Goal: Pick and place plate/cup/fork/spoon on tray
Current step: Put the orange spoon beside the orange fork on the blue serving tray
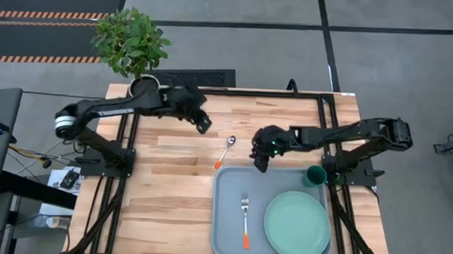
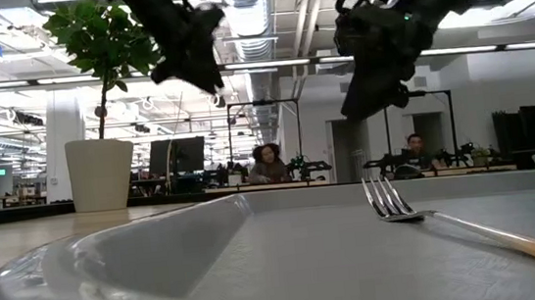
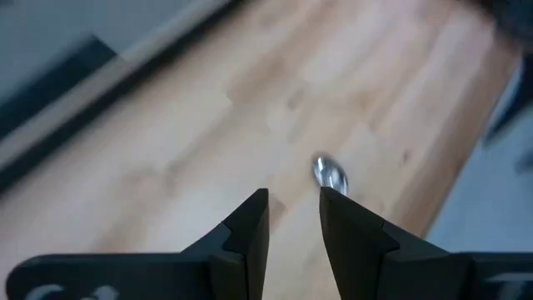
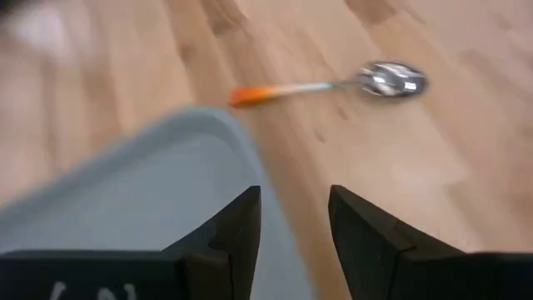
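Note:
The pale grey-blue tray (image 1: 230, 219) lies at the table's near right. The mint-green plate (image 1: 297, 225) and the orange-handled fork (image 1: 245, 218) lie in it. The spoon (image 1: 225, 151) lies flat on the wood just beyond the tray's far left corner; it also shows in the right wrist view (image 4: 333, 84). The teal cup (image 1: 314, 176) stands by the tray's far right corner. My left gripper (image 1: 203, 126) hovers left of the spoon, open and empty. My right gripper (image 1: 260, 161) hovers above the tray's far edge, right of the spoon, open and empty.
A white pot (image 1: 144, 85) with a leafy plant (image 1: 131, 38) stands at the table's far left edge. Bare wood lies left of the tray (image 1: 162, 201). In the low view, people sit in the room behind the table.

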